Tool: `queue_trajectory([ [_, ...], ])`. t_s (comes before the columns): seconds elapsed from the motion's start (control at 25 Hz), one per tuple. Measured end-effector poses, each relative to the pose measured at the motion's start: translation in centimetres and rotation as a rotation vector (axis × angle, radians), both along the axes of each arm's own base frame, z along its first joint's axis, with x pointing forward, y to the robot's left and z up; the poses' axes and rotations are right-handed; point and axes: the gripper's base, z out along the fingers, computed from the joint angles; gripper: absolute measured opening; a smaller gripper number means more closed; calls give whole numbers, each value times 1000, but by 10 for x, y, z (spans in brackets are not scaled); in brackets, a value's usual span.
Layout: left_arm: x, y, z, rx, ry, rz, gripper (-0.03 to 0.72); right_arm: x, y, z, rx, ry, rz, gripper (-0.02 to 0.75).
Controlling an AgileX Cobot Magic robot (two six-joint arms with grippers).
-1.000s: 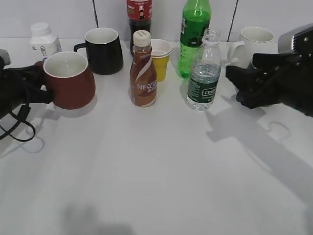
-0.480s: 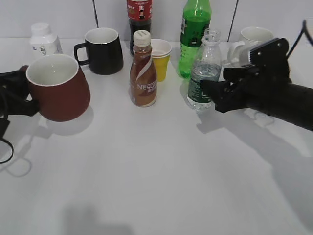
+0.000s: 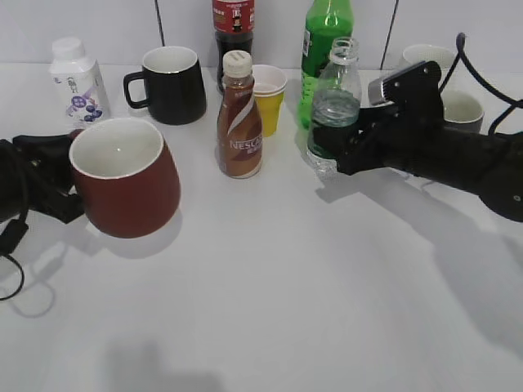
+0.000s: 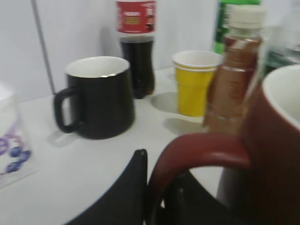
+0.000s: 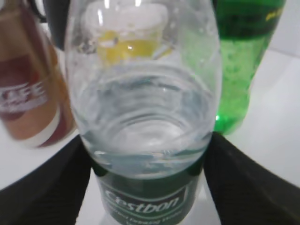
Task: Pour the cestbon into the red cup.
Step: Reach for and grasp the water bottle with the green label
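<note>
White tabletop (image 3: 270, 286): right pincer (image 3: 337, 149) closes on one cestbon (image 3: 333, 102); left pincer (image 3: 51, 175) clamps one red cup (image 3: 127, 180).

White table (image 3: 286, 294); pale panelled wall (image 3: 98, 24) behind.

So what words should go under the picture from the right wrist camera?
Black jaws close around the Cestbon bottle, with the Nescafe bottle and green soda bottle behind.

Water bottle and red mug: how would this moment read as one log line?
left pincer: shut on red cup, lifted | right pincer: closing on cestbon, upright | pour: not started
</note>
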Motion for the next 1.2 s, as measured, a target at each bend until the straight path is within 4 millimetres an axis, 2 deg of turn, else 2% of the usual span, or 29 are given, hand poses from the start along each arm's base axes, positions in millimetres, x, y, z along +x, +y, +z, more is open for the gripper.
queue_trajectory([
  [0.12, -3, -9, 0, -4, 6, -40, 62, 4, 1, 0, -9, 0, -5, 477],
  [0.44, -16, -42, -2, -2, 26, -159, 62, 4, 2, 0, -4, 13, 15, 471],
  [0.96, -14, -42, -3, -7, 48, -119, 62, -8, 2, -1, 2, 28, 46, 474],
  [1.12, -13, -40, -2, -17, 50, -93, 62, -9, 3, -1, 10, 22, 58, 631],
  [1.2, -13, -40, -2, -18, 51, -90, 62, -10, 3, -1, 16, 23, 61, 645],
])
